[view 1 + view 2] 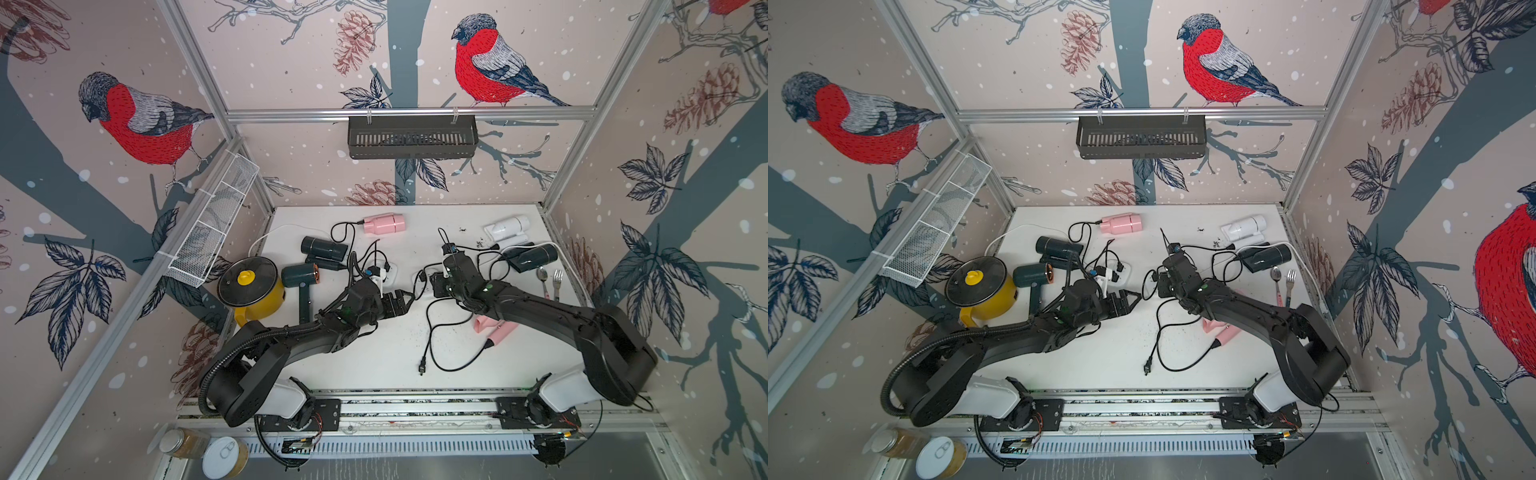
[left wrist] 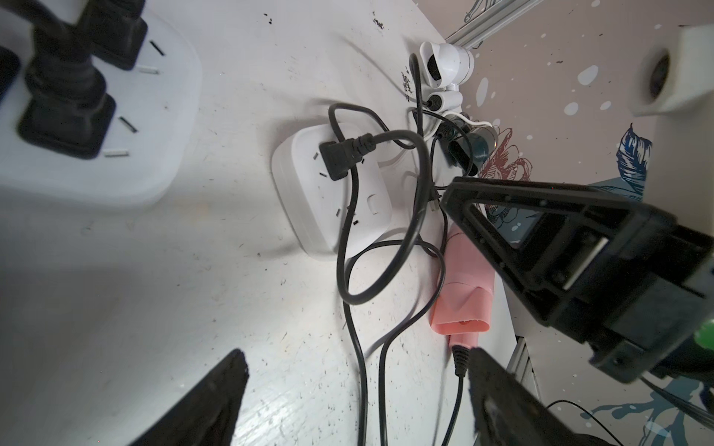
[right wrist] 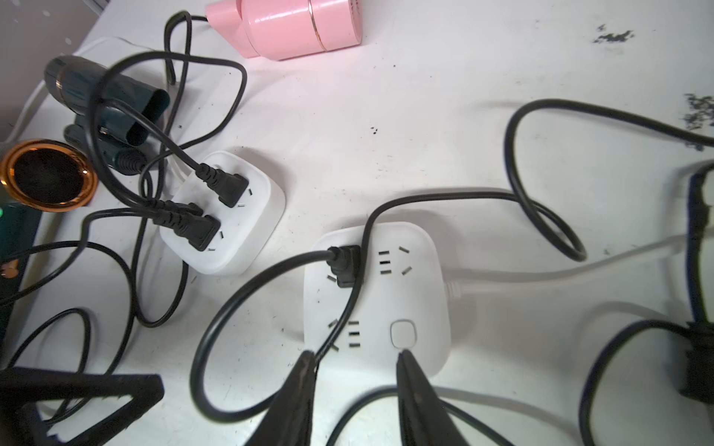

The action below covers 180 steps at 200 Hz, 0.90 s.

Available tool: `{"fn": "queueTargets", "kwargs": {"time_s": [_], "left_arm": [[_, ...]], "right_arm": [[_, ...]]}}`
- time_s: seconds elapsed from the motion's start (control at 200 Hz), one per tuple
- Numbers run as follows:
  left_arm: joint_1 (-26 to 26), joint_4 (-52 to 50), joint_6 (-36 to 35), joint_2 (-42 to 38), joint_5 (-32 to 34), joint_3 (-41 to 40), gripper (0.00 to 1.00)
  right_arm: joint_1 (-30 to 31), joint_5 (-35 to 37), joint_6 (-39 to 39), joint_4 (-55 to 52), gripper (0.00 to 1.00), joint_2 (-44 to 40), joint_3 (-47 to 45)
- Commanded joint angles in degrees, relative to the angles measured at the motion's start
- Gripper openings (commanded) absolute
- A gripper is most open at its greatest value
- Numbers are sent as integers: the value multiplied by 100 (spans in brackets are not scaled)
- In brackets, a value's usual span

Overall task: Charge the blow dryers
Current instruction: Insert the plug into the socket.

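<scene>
Green dryer (image 1: 296,275) barrel crosswise, nozzle (image 1: 315,268) L

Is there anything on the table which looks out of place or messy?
Yes: dark crumbs are scattered on the white table, a spoon and fork lie beside a black blow dryer, and one plug lies loose, unplugged, near the front edge.
</scene>
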<state>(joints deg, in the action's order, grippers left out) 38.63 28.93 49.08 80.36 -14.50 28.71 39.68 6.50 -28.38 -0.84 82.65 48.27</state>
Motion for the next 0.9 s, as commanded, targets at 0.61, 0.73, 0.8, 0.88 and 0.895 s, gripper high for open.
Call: {"fn": "queueTargets", "kwargs": {"time_s": [0.61, 0.73, 0.8, 0.88, 0.895], "left_arm": [[-14, 20, -217, 743, -448, 617, 70], [-24, -162, -294, 927, -424, 880, 66], [-36, -194, -300, 1003, -435, 1012, 64], [-31, -333, -344, 1105, -457, 1202, 62], [-31, -359, -351, 1119, -457, 1225, 61]], "right_arm": [[-1385, -1347, 37, 41, 28, -298, -395], [-1575, -1412, 96, 53, 30, -267, -393], [-1627, -1235, 232, 68, 33, -203, -339], [-1673, -908, 470, -33, 33, -24, -159], [-1678, -868, 521, -45, 33, 18, -118]]}}
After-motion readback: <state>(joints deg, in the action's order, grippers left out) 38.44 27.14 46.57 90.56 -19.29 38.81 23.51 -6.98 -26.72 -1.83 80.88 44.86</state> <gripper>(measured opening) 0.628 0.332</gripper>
